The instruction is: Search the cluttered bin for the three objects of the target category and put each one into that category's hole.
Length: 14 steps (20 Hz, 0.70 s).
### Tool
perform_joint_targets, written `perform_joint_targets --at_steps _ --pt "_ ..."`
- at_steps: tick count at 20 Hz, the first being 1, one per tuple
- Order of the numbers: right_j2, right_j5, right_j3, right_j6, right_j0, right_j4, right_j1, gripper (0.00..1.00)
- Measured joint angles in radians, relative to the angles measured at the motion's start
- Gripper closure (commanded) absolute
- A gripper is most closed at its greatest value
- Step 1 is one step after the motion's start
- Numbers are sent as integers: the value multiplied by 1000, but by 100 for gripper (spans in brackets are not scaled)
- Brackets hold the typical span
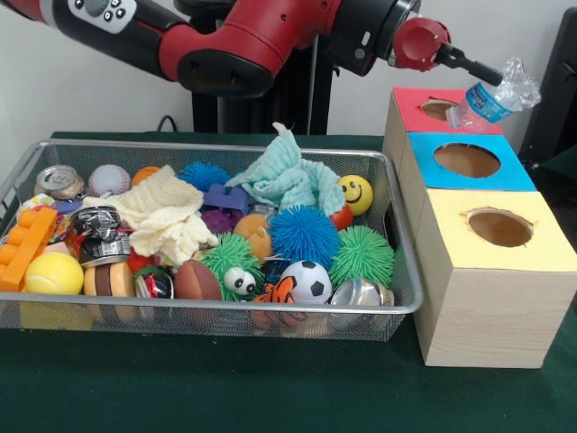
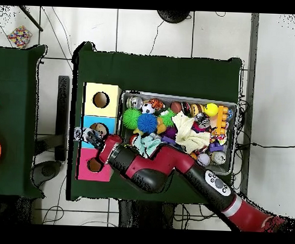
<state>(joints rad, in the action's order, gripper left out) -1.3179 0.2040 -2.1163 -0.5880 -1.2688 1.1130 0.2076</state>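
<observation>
A crushed clear plastic bottle point(image 1: 494, 97) with a blue label hangs tilted over the outer edge of the blue-topped box. My gripper point(image 1: 485, 72) is shut on its upper end, reaching out to the right from the red wrist. In the overhead view the bottle point(image 2: 82, 135) shows just beyond the gripper point(image 2: 92, 139), near the border between the blue box point(image 2: 89, 121) and the pink-red box point(image 2: 83, 170). The arm covers part of those boxes from above.
A blue-topped box point(image 1: 514, 176) and a yellow-topped box point(image 1: 451, 236), each with a round hole, stand in a row with the red one. The wire bin point(image 1: 216, 147) to their left holds balls, spiky toys, cloths, cans and an orange block.
</observation>
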Motion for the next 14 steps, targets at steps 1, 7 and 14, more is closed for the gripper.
perform_joint_targets --at_steps 1,7,14 --pt "0 0 0 16 0 -1 9 100" --pt "0 0 0 29 0 0 10 100" --pt "-2 0 0 29 1 6 -13 100"
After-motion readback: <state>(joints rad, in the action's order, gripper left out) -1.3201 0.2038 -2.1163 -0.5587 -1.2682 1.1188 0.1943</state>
